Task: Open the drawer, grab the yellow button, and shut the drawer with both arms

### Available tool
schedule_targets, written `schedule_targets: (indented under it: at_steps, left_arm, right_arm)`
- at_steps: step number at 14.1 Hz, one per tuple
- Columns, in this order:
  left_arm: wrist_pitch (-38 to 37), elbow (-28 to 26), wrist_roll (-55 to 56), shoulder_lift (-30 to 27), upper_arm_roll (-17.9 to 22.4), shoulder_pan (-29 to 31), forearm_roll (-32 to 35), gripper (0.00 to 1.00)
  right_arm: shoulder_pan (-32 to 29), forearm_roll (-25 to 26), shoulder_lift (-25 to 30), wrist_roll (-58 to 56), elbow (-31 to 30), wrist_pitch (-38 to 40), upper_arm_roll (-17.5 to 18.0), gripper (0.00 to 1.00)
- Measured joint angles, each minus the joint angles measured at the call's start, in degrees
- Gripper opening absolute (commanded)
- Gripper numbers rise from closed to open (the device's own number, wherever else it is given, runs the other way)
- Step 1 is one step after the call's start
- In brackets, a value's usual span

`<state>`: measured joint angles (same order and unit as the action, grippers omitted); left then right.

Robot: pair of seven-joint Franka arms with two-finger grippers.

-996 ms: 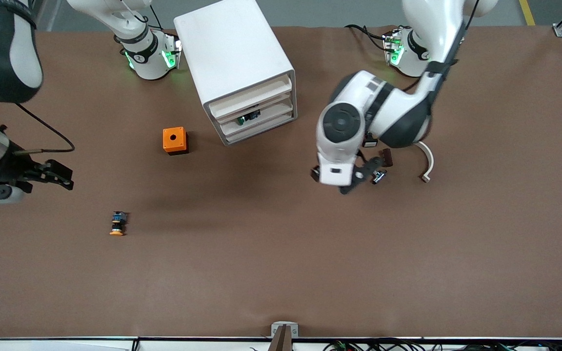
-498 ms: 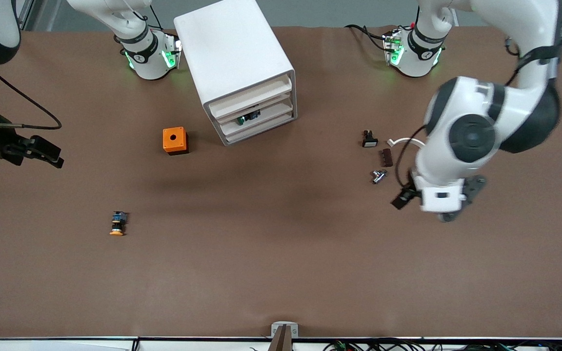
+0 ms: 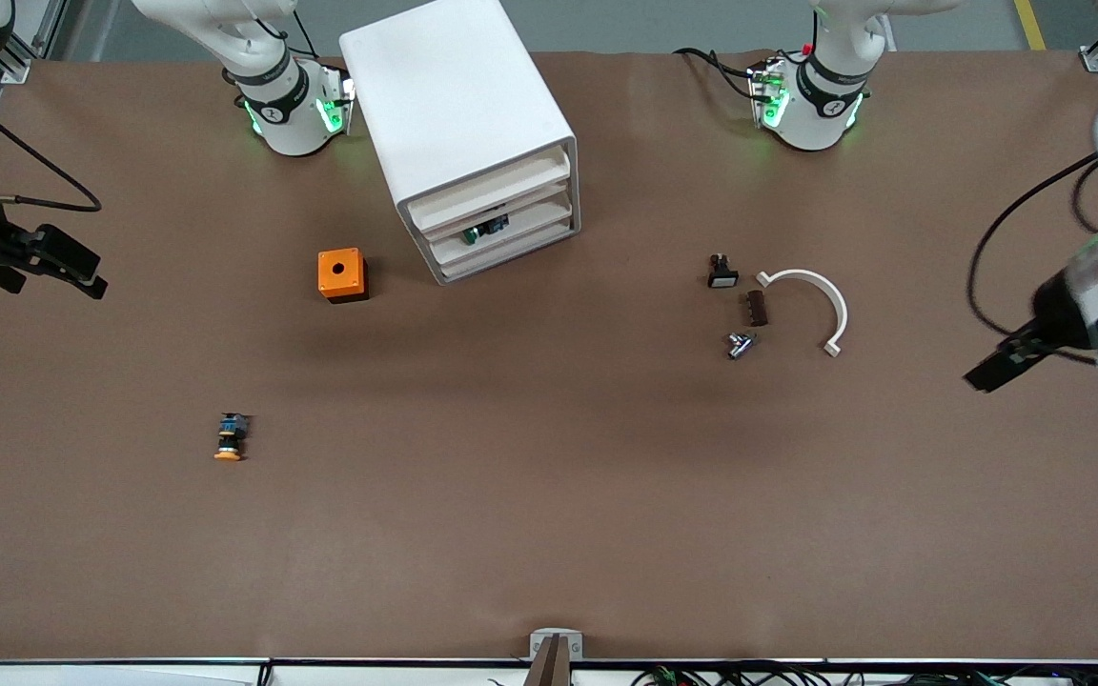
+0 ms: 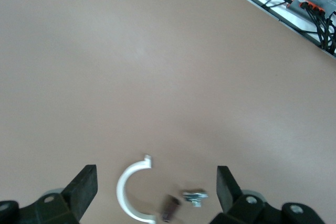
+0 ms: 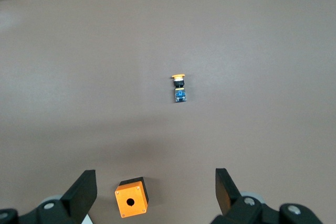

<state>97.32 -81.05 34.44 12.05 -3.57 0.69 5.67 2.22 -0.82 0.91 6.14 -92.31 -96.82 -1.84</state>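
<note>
The orange-capped button (image 3: 229, 437) lies on the bare table, nearer the front camera than the orange cube, toward the right arm's end. It also shows in the right wrist view (image 5: 179, 87). The white cabinet (image 3: 458, 114) stands between the arm bases. Its top drawer (image 3: 492, 181) sits pushed in, level with the lower ones. My right gripper (image 3: 58, 265) is open and empty, up over the table's edge at its own end; in its wrist view (image 5: 155, 192) the jaws stand wide. My left gripper (image 3: 1011, 360) is open and empty (image 4: 155, 190), up over its end of the table.
An orange cube with a hole (image 3: 342, 274) stands beside the cabinet. A green-capped button (image 3: 484, 230) lies in a lower drawer. A white curved piece (image 3: 821, 300), a brown piece (image 3: 757, 307), a metal part (image 3: 740, 344) and a small black part (image 3: 722, 272) lie toward the left arm's end.
My left arm has swung from mid-table out to its own end. My right gripper has drawn back to the table's edge. The button and drawers have not moved.
</note>
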Motion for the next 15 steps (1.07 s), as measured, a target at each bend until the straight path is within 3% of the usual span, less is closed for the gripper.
schedule_targets:
  at_steps: [5,8,15]
  left_arm:
    - [-6.8,0.0,-14.8,-5.2,-0.1,6.7,-0.6,1.0]
    - [-11.1,-1.3,-20.1,-7.5,-0.5,6.5,-2.8,0.99]
    - [-11.6,-12.0,-24.2,-16.8,-0.9,2.2,-4.8,0.98]
  right_arm:
    - [0.0,0.0,0.8,0.0,-0.8,-0.1,0.1,1.0]
    - [0.0,0.0,0.8,0.0,-1.0,-0.1,0.1,1.0]
    - [0.0,0.0,0.8,0.0,-1.2,-0.1,0.3,1.0]
